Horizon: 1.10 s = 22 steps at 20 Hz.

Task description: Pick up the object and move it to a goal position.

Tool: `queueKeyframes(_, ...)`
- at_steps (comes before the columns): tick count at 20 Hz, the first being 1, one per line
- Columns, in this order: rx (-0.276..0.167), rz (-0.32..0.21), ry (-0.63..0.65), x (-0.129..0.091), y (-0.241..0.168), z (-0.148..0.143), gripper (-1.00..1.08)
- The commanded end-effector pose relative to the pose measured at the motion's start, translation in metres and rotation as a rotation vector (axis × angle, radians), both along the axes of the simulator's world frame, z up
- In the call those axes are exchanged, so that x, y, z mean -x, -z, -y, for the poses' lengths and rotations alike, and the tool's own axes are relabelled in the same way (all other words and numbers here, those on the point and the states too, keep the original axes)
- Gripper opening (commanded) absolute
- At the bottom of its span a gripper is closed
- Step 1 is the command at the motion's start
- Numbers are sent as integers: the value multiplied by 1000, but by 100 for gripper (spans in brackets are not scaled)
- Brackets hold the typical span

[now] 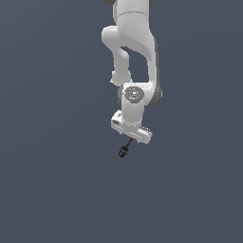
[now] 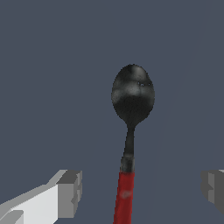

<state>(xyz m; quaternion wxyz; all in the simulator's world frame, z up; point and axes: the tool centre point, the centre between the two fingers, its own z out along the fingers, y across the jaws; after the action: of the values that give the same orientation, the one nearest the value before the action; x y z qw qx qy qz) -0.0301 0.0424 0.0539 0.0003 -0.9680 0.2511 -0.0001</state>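
We see open, plain grey ground (image 1: pixel 57 190) on every side of the arm (image 1: pixel 135 57) in the exterior view, with no other item standing on it. The only thing near the gripper (image 1: pixel 133 137) is the object (image 1: pixel 124 149) itself, a red-handled spoon with a dark bowl that juts out below the white hand. In the wrist view its red handle lies in the middle of the gap between the two grey fingertips (image 2: pixel 70 192) (each pad stands apart from the handle), with the bowl beyond them, and beyond it we see only bare grey.
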Motion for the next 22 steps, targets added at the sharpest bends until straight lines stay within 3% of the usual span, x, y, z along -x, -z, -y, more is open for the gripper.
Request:
queueKeyframes(1,0,-1,1,1,9,0,100)
queueKeyframes(12,0,0,4,1,43,0,100)
queueKeyframes(13,0,0,4,1,43,0,-100)
queueKeyframes(22,0,0,4,1,43,0,-100)
